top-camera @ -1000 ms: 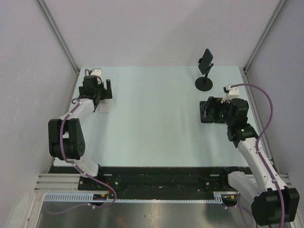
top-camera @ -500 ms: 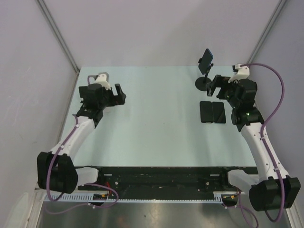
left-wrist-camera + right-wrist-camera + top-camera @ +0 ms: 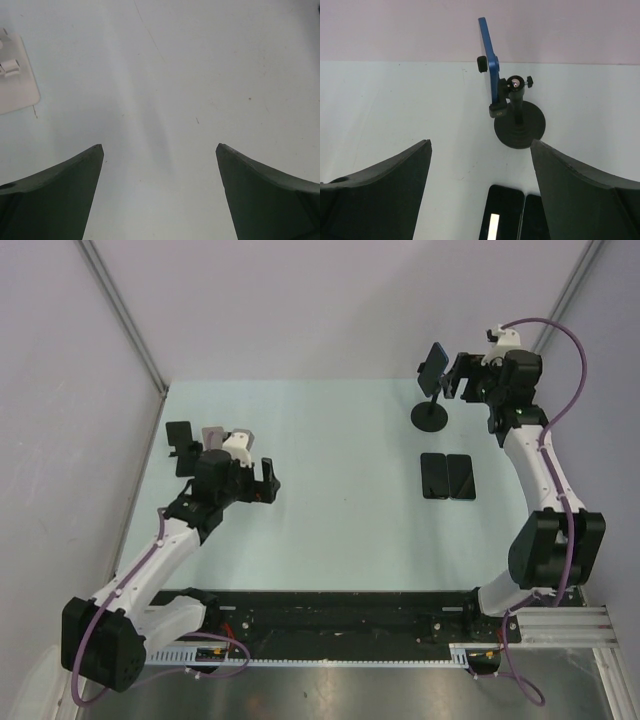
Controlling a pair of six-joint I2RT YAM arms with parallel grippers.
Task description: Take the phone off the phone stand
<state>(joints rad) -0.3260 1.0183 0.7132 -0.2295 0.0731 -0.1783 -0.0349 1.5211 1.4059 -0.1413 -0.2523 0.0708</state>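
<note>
The blue phone [image 3: 488, 55] is clamped in the black stand [image 3: 520, 125], beyond the right gripper [image 3: 481, 145], fingers spread wide; two dark phones [image 3: 501, 220] lie flat nearer

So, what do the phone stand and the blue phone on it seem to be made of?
Phone stand: probably matte black plastic or painted metal; dull, no glare. Blue phone: smooth plastic or glass, perhaps a case; even, untextured blue.

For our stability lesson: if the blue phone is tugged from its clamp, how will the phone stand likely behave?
Probably top-heavy: the blue phone sits high and off-centre on the phone stand, whose stem is thin, so it may tip. Its round base looks small and the table smooth, so it could also slide.
</note>
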